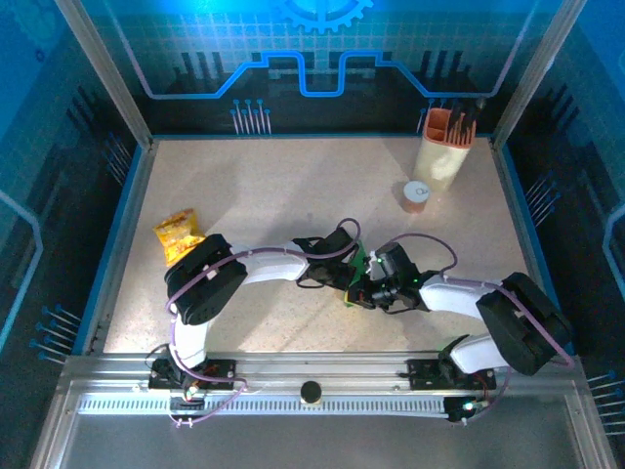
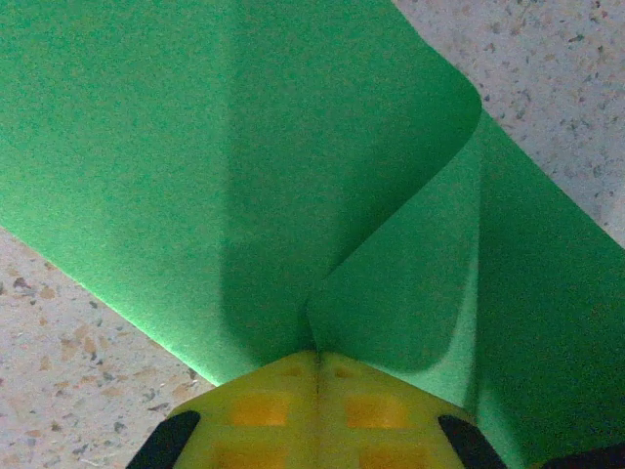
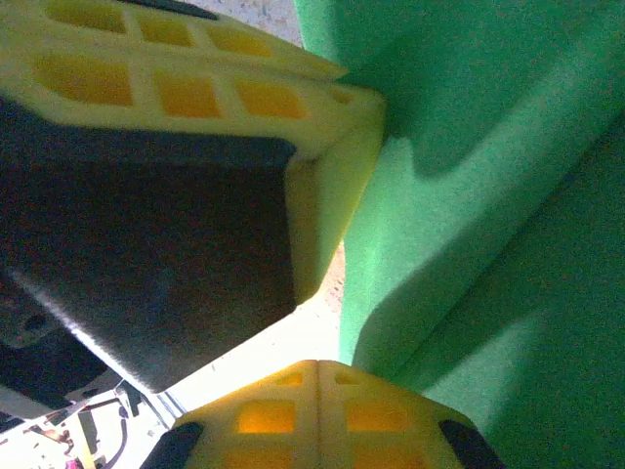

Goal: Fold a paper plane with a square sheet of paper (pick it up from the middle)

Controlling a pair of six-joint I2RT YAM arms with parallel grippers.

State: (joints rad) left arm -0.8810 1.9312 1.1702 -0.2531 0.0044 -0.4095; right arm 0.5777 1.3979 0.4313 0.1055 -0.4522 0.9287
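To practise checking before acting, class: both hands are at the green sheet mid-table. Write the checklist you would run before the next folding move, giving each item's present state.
1. Left hand shut on the square sheet of paper: ok, the paper is pinched at its tips.
2. Right hand shut on the sheet: ok, the paper meets its closed tips.
3. Fold pressed flat: not ok, the flap curls in a soft bend in the left wrist view.
4. Edges lined up: cannot tell, the arms cover most of the sheet from above.
5. Snack packet and small container away from the work: ok.
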